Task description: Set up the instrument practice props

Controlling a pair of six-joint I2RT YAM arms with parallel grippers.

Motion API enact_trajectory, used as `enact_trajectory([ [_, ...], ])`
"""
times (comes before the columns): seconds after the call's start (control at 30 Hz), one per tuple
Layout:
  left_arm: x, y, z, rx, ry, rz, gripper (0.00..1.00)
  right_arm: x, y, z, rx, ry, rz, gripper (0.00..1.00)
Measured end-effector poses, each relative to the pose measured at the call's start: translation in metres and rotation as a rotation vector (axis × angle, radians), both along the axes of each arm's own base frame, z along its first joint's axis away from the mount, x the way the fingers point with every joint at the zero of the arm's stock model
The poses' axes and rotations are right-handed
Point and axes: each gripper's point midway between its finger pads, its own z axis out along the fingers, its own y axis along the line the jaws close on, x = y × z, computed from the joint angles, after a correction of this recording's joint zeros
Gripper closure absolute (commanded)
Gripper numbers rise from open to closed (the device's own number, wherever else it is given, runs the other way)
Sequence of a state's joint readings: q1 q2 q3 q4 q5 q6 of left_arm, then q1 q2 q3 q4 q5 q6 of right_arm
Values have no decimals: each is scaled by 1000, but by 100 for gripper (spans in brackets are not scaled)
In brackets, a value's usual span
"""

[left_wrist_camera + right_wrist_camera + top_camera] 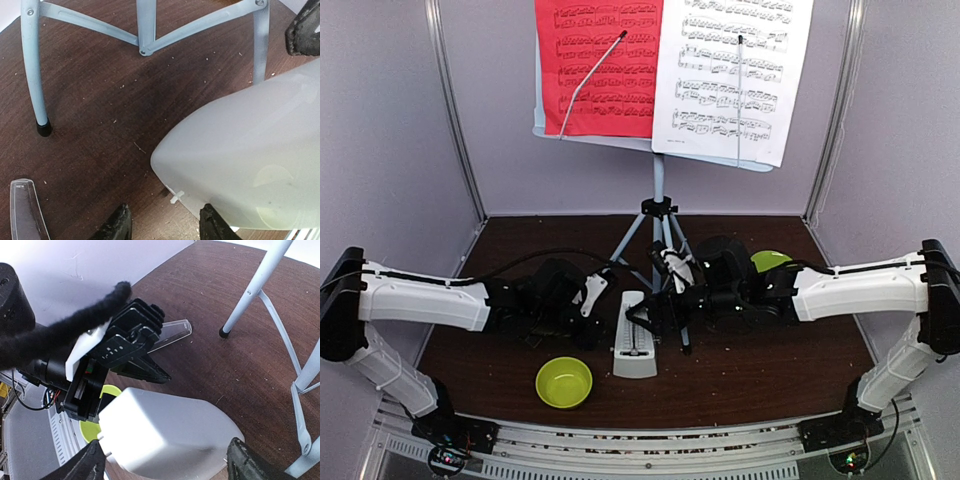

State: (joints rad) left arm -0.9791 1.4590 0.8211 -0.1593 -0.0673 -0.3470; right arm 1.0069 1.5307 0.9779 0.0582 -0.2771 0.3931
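The pale music stand (658, 190) stands at the back on its tripod. A red sheet (600, 65) and a white sheet (732, 75) rest on its desk. The pale-grey metronome (635, 345) sits on the dark table between both arms. My right gripper (167, 462) is open, its fingers (92, 462) wide apart on either side of the metronome (165, 432). From the metronome's left side, my left gripper (167, 227) is open with bare table between its fingers (117, 227). Its right finger is close to the metronome (240, 155).
A lime-green bowl (564, 382) sits near the front edge, left of the metronome. A green plate (770, 260) lies behind the right arm. The tripod legs (145, 25) spread just beyond the grippers. A clear plastic strip (170, 332) lies flat on the table.
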Motion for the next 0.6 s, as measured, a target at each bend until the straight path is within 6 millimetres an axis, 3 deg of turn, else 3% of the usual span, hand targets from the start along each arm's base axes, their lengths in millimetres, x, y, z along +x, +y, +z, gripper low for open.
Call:
enact_trajectory([
  [0.2,0,0,-2,5,2,0,51,0,2,2,15,-13,2,32],
  [0.4,1,0,-2,6,0,0,51,0,3,-6,1,-13,8,29],
  [0.6,1,0,-1,8,-4,-3,51,0,2,-8,-6,-30,17,35],
])
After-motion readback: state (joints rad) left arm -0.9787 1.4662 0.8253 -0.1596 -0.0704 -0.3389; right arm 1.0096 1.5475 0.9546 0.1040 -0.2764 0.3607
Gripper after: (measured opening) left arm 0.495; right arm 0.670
